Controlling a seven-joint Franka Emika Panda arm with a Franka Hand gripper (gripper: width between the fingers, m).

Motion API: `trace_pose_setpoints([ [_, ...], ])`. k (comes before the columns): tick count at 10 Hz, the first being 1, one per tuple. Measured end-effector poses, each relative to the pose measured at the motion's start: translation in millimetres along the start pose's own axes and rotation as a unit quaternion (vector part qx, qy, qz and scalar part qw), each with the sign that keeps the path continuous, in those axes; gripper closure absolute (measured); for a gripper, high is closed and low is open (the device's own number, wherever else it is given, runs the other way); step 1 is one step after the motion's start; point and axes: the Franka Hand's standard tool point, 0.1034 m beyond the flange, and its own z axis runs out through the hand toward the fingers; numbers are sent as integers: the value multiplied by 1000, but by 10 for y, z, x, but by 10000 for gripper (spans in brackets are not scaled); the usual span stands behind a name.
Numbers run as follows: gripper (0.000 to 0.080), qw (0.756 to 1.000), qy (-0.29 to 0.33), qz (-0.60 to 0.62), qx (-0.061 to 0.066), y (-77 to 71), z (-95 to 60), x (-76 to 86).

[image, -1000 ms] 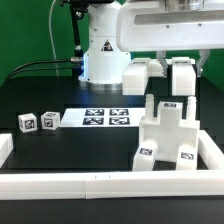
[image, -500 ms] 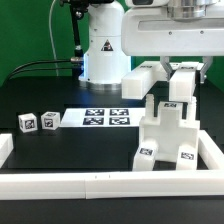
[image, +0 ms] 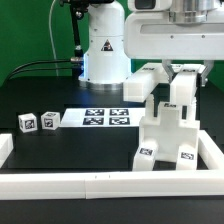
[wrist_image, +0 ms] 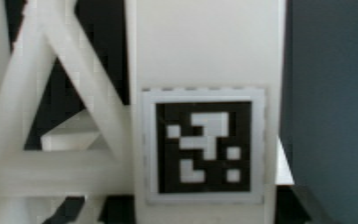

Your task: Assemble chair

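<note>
Chair post [image: 182, 90] gripped tight by pincer [image: 182, 74], top hidden; tag [wrist_image: 202, 145] blurred.

White rounded arm base [image: 104, 50] w/ small dark logo mark [image: 103, 47]. Blk cables [image: 35, 66] on its side away from gripper [image: 181, 70]. Boxy pale-grey wrist housing [image: 160, 35] directly above gripper.

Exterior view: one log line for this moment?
gripper: shut on tagged white piece | piece: level above part-built chair, contact unclear | tagged blocks: loose, exterior view's left
</note>
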Motion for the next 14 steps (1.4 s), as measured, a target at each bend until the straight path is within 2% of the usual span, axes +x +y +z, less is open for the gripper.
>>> trace_pose_setpoints([
  [2,512,1000,-1,-7,-1,-54,29,-10],
  [7,512,1000,5,-14,1,-38,64,30],
  [10,512,1000,3,-10,-2,6,132,110],
  [13,512,1000,-4,-11,-8,5,267,78],
  [14,512,1000,4,-11,-6,-4,286,107],
])
